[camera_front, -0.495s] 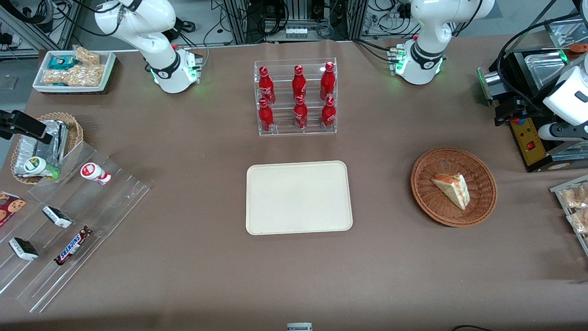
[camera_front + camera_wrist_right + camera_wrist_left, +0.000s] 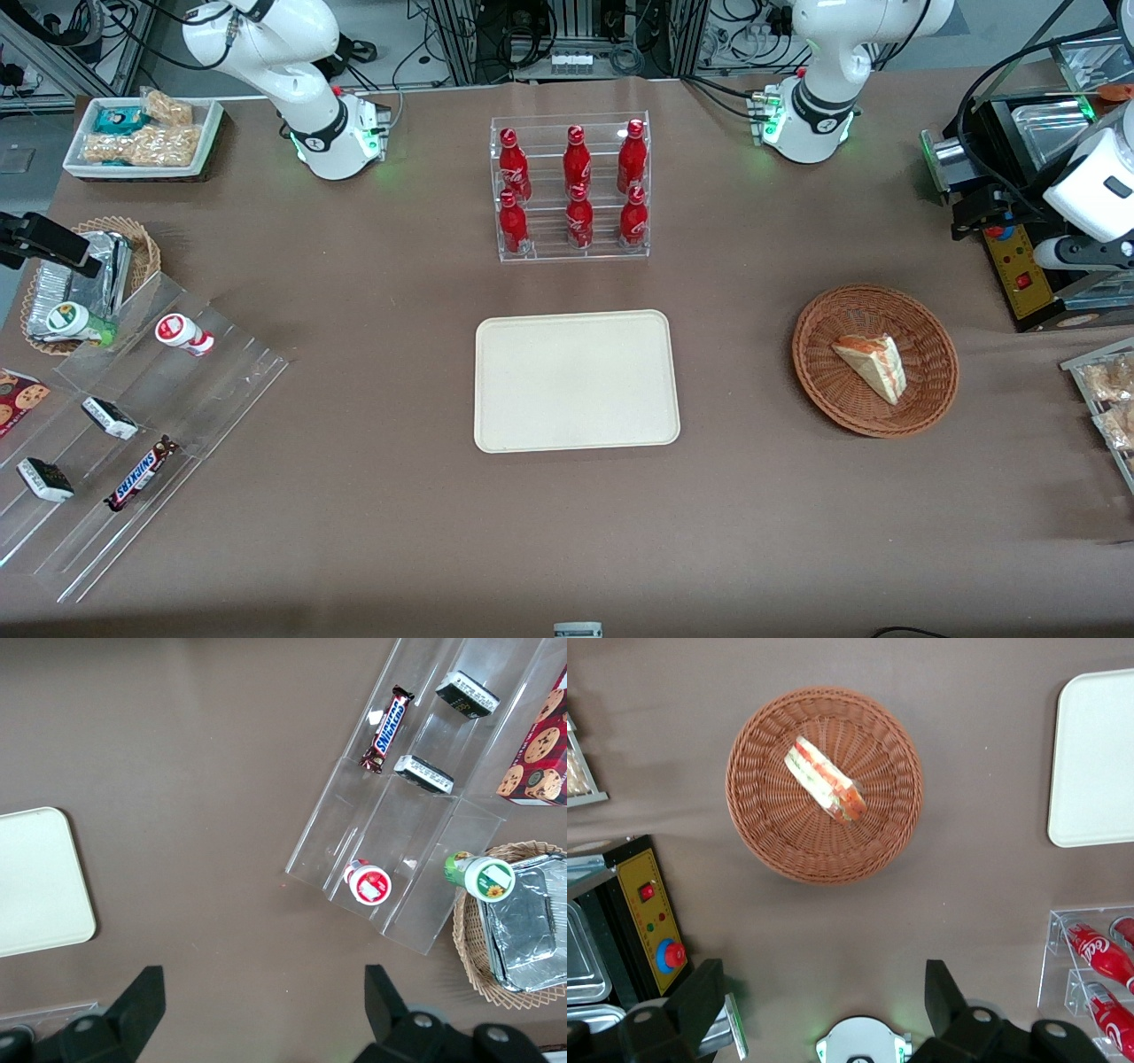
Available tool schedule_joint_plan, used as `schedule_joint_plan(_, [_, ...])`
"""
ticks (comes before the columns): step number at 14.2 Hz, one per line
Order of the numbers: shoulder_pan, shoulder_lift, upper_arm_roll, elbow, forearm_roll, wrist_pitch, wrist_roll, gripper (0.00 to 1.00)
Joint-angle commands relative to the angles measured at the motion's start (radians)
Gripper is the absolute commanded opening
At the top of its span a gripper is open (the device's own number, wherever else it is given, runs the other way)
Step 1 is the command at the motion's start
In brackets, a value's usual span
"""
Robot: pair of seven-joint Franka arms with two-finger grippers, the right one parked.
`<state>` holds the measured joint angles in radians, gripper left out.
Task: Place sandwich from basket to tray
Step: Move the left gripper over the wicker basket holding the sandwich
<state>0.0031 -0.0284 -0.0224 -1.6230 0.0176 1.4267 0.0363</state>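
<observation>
- Gripper (image 2: 824, 992), high over the table by the working arm's end, shows only two spread dark fingers (image 2: 700, 1001), bases cut by the edge.
- Tray (image 2: 1094, 757) runs out of the wrist frame.
- Red bottles (image 2: 1097, 952) partly cropped.

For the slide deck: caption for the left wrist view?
Open gripper high above the sandwich in the basket, tray empty.

Your gripper (image 2: 822, 994) hangs high over the table's working-arm end. Just beside it you have a black box with a yellow control panel (image 2: 651, 923) and red button (image 2: 671, 954). Near it, toward the parked arm, stands a clear rack of red bottles (image 2: 571, 190). Well away at the parked arm's end you see a stepped acrylic rack (image 2: 133, 416) holding a Snickers bar (image 2: 142, 473), and a white snack bin (image 2: 142, 135).
</observation>
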Motion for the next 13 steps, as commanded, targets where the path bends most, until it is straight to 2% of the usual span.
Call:
schedule_joint_plan(1, [-0.002,0.005,0.001,-0.041,0.015,-0.019,0.004,1.00])
schedule_joint_plan(3, [-0.002,0.010,0.001,-0.089,0.018,0.004,0.004,1.00])
schedule_joint_plan(7, [0.000,0.002,0.002,-0.260,0.038,0.168,-0.001,1.00])
schedule_joint_plan(13, [0.002,0.011,0.022,-0.507,0.039,0.513,-0.238,1.00])
